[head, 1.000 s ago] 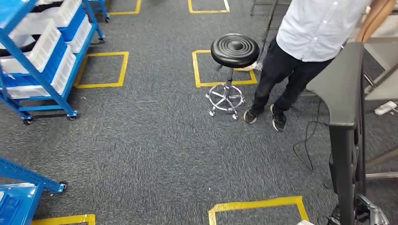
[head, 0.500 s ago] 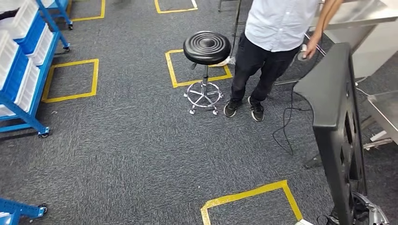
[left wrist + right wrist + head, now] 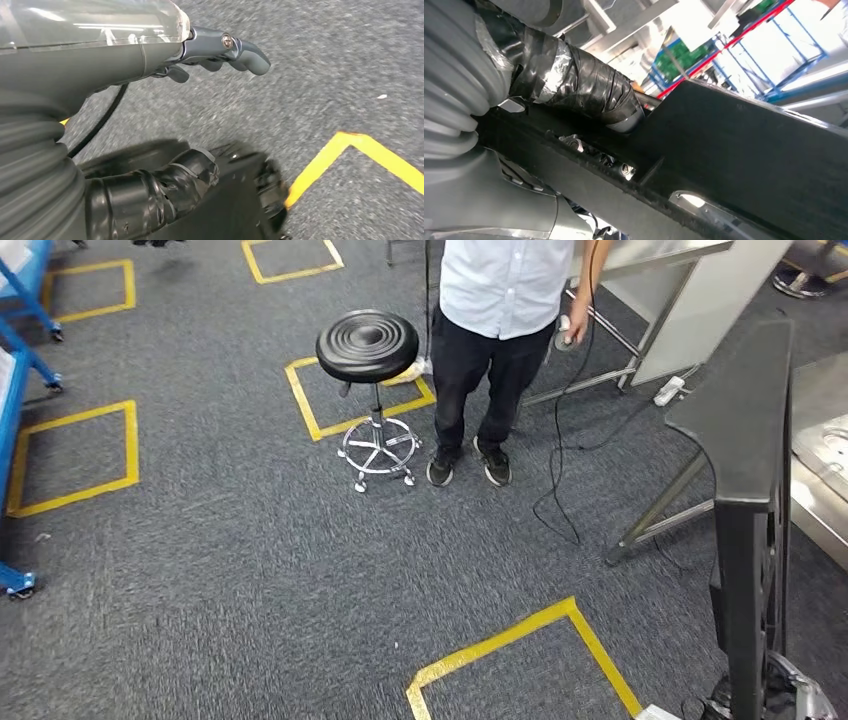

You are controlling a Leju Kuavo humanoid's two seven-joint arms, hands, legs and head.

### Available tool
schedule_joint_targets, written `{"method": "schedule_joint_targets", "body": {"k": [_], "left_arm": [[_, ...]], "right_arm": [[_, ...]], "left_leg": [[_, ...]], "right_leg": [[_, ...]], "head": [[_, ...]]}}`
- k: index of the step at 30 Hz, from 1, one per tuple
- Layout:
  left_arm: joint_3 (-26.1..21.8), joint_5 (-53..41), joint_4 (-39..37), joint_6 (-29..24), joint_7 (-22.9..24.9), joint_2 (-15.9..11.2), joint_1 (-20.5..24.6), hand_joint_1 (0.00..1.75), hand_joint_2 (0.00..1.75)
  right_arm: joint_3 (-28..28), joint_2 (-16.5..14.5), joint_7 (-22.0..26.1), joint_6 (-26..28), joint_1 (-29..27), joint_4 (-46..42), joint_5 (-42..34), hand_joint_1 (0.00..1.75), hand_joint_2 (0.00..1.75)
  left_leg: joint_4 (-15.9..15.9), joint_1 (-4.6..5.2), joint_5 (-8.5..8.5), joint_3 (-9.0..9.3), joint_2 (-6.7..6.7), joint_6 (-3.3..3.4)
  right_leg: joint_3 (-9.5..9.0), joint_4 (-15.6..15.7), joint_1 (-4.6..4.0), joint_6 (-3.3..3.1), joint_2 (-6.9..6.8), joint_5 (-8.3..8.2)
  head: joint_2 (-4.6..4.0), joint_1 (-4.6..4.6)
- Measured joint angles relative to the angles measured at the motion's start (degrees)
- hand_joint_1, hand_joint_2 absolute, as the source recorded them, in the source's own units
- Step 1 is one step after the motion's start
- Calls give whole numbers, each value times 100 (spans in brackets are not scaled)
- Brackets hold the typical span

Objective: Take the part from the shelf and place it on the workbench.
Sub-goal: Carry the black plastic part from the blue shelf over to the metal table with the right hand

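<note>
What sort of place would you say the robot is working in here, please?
Probably a factory or workshop floor: yellow taped squares mark the grey carpet, a blue wheeled rack stands at the left, and a steel workbench at the right.

Bright room, some blur

Soft light from above; the carpet [image 3: 250, 570] looks smeary, and white glare washes out the right wrist view.

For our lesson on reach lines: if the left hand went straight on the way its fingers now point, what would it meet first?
Most likely the grey carpet: beyond the left hand nothing else lies in line; the yellow tape sits off to the side. Depth is unclear.
</note>
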State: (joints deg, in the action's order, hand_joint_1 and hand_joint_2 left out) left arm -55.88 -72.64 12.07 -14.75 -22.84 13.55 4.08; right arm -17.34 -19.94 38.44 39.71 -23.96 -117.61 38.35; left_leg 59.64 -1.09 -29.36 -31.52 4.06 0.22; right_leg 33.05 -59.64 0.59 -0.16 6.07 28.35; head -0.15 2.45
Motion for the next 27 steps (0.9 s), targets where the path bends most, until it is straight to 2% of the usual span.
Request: {"method": "schedule_joint_targets", "body": {"k": [1,2,3,5,6,7,8,9,10,11,12,13,14,15,16,18,19,20,22,23,24,25,26,27], "left_arm": [[-1,4,0,-4,-4,0,6,0,175],[-2,8,-1,-9,-8,6,14,0,175],[-2,11,-1,-13,-13,12,19,0,175],[-3,11,-1,-16,-21,30,23,0,175],[-3,11,-1,-16,-24,34,20,0,175],[-3,11,-1,-16,-26,37,11,0,175],[-4,11,-1,-16,-26,36,1,0,175],[-4,11,-1,-16,-27,34,-7,0,175],[-5,11,0,-16,-29,33,-10,0,175],[-5,11,0,-16,-31,32,-7,0,175],[-5,11,0,-16,-32,32,-3,0,175],[-5,11,-1,-15,-33,33,0,0,175],[-5,11,-1,-15,-33,33,2,0,175],[-6,11,-1,-15,-33,33,4,0,175],[-7,11,-1,-15,-33,33,9,0,175],[-7,11,0,-14,-34,33,24,0,175],[-7,11,0,-14,-38,33,28,0,175],[-7,12,0,-13,-42,33,28,0,175],[-10,13,0,-12,-50,34,21,0,175],[-12,14,0,-11,-51,34,12,0,175],[-14,14,0,-11,-52,33,0,0,175],[-15,13,0,-11,-52,32,-10,0,175],[-16,13,0,-11,-53,30,-16,0,175],[-16,12,0,-11,-54,29,-15,0,175]], "right_arm": [[-1,-1,4,1,1,0,4,175,175],[-2,-1,8,1,-3,0,9,175,175],[-2,-1,12,2,-10,0,9,175,175],[-3,-1,16,2,-5,0,9,175,175],[-3,-1,17,2,2,1,9,175,175],[-3,-1,17,2,11,1,9,175,175],[-3,-1,15,2,12,3,9,175,175],[-3,-1,14,2,7,7,9,175,175],[-3,-1,11,1,1,10,10,175,175],[-3,-1,10,1,-3,14,14,175,175],[-3,-1,10,1,-3,15,21,175,175],[-3,-1,9,1,0,15,31,175,175],[-3,-1,9,1,1,15,43,175,175],[-3,-1,9,1,2,14,51,175,175],[-4,-1,4,1,0,14,56,175,175],[-5,-1,-5,1,-13,13,57,175,175],[-7,-1,-10,2,-19,11,57,175,175],[-8,-2,-10,2,-21,10,57,175,175],[-11,-3,-10,2,-20,11,57,175,175],[-12,-3,-10,2,-18,12,57,175,175],[-12,-3,-10,2,-18,14,57,175,175],[-12,-3,-10,2,-19,14,58,175,175],[-12,-3,-10,2,-20,15,58,175,175],[-12,-3,-10,2,-22,15,59,175,175]], "left_leg": [[-27,10,-16,15,-1,21],[-44,12,-3,22,-57,54],[-79,10,16,34,-122,93],[-150,-6,50,60,-267,173],[-165,-4,54,68,-342,199],[-170,0,49,70,-421,215],[-169,4,41,71,-503,222],[-166,5,30,74,-585,221],[-163,5,16,81,-663,216],[-159,5,0,97,-734,205],[-157,6,-19,122,-799,189],[-154,17,-42,149,-856,164],[-154,28,-64,172,-908,134],[-156,41,-80,195,-954,105],[-166,52,-93,215,-1003,75],[-183,53,-124,268,-1074,17],[-133,47,-179,268,-1009,-13],[19,37,-289,215,-885,-39],[673,19,-640,-93,-574,-68],[1070,16,-798,-298,-498,-74],[1369,16,-873,-465,-466,-77],[1492,16,-840,-555,-453,-76],[1393,16,-694,-544,-448,-69],[1106,12,-473,-444,-416,-58]], "right_leg": [[26,-3,5,37,61,-12],[44,10,18,75,120,-25],[55,-3,22,106,90,-19],[177,-255,13,164,-168,142],[314,-539,15,189,-347,299],[492,-888,20,215,-460,470],[661,-1220,31,236,-512,599],[762,-1414,43,252,-539,631],[767,-1420,54,261,-559,562],[654,-1202,63,262,-594,395],[452,-827,65,253,-678,187],[251,-450,38,232,-807,49],[98,-153,12,200,-907,-42],[23,5,-16,168,-975,-62],[17,45,-42,138,-975,-37],[12,77,-25,78,-850,-54],[-6,107,-7,48,-786,-68],[-25,135,12,9,-730,-85],[-36,157,24,-44,-613,-100],[-31,153,18,-61,-547,-101],[-29,146,13,-66,-471,-98],[-29,136,10,-70,-390,-94],[-31,121,9,-67,-309,-87],[-34,102,11,-58,-229,-77]], "head": [[0,0],[0,0],[0,1],[0,13],[0,19],[0,25],[0,24],[0,25],[0,24],[0,25],[0,25],[0,25],[0,24],[0,22],[0,20],[0,18],[0,18],[0,15],[0,9],[0,7],[0,8],[0,8],[0,8],[0,7]]}}
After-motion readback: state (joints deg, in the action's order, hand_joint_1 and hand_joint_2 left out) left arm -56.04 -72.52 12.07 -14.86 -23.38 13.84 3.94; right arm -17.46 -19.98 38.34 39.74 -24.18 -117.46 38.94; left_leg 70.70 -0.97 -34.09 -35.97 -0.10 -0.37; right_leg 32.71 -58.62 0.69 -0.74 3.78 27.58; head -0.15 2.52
